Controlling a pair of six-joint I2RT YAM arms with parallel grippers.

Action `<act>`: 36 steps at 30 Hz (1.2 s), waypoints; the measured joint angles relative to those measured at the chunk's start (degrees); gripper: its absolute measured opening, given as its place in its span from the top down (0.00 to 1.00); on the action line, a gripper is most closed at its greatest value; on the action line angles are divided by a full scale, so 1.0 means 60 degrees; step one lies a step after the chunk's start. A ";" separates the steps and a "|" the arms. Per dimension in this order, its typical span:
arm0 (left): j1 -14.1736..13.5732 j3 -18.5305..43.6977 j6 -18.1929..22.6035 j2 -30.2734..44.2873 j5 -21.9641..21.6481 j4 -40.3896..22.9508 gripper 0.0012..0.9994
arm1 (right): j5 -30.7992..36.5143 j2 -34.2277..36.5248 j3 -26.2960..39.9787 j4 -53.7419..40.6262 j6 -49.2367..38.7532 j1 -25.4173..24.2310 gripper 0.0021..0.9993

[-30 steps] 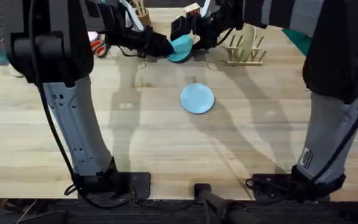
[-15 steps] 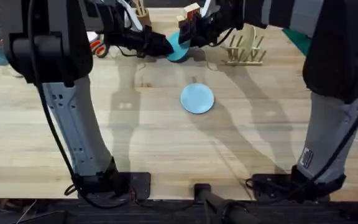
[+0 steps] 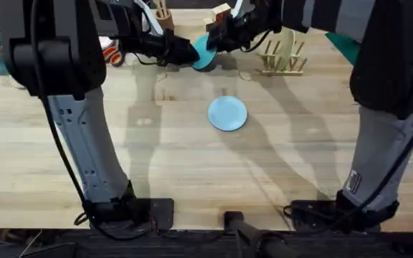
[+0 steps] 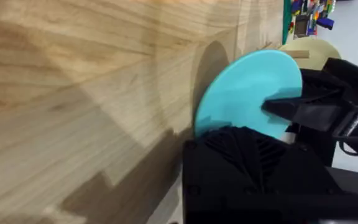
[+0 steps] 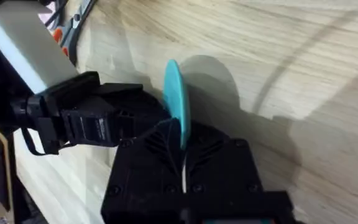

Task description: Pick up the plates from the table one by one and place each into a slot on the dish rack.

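The teal plate [image 3: 203, 51] hangs on edge above the back of the table [image 3: 192, 165], held between both arms. My left gripper [image 3: 191, 52] is shut on its left rim, and the plate [image 4: 247, 87] rises out of those fingers in the left wrist view. My right gripper [image 3: 214, 41] is shut on the opposite rim; the right wrist view shows the plate [image 5: 178, 102] edge-on between its fingers. The paler blue plate [image 3: 227, 113] lies flat mid-table. The dish rack [image 3: 283, 63] stands back right with a cream plate [image 3: 285, 39] in it.
Orange-handled scissors [image 3: 113, 50] and a wooden cup of sticks [image 3: 162, 13] sit behind the left arm at the table's back. A green object [image 3: 343, 44] lies beyond the rack. Open tabletop stretches in front of the blue plate.
The right gripper has closed on the teal plate. The plate has turned more edge-on. The left gripper has barely moved.
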 joint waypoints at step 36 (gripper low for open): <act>-0.2575 -0.1388 0.0747 -0.6657 -0.6995 -0.3082 0.96 | 0.4354 -0.5520 0.0004 -0.5721 -0.2883 -0.0318 0.97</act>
